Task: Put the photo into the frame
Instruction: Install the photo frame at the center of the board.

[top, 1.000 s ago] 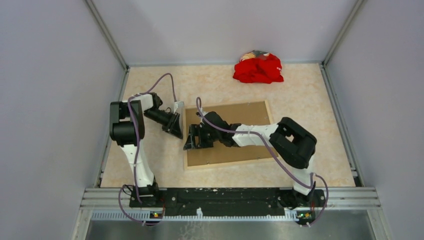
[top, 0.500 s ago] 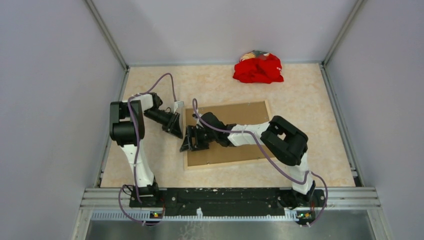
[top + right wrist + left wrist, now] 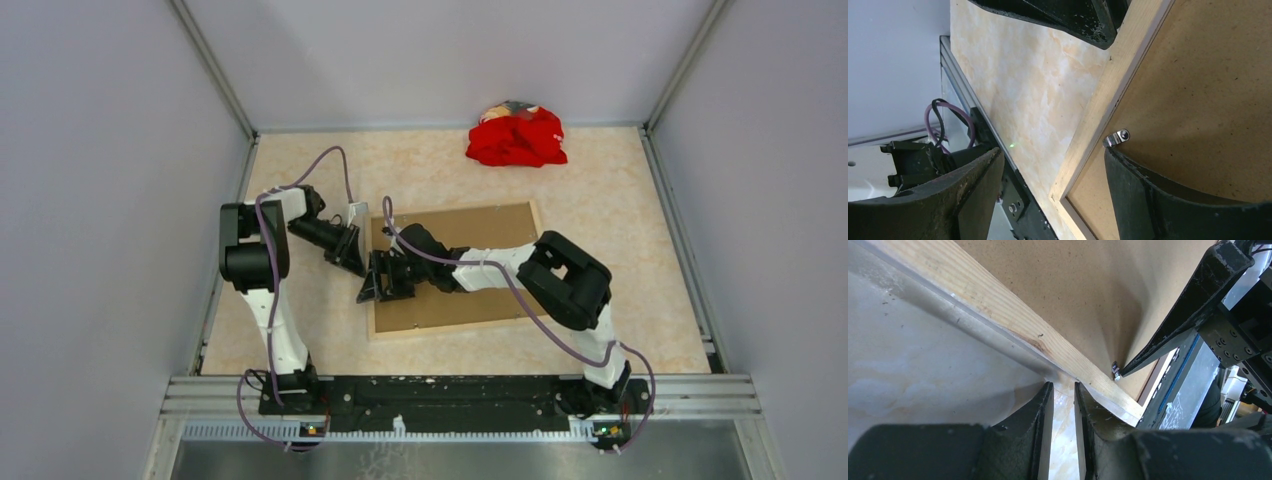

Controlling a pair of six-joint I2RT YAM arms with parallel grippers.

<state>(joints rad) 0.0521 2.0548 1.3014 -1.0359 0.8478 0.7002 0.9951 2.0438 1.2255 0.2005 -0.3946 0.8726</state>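
Frame lies back-up at centre of overhead view, backing board in it; photo unseen. Right fingers spread astride its left rail by the metal tab; left fingers nearly together, empty. Risk: fingertip slips off tab, frame skids on surface.

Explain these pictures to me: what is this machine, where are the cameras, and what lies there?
These are two robot arms bolted at the near edge of a table. One picture looks down from above; the other two come from wrist cameras, each showing its own fingers. A picture frame lies back up, a brown board in it. A red cloth sits at the far edge. The left gripper, nearly shut, is at the frame's left rail, holding nothing visible. The right gripper is open, astride that rail, one finger beside a small metal clip. No photo shows.
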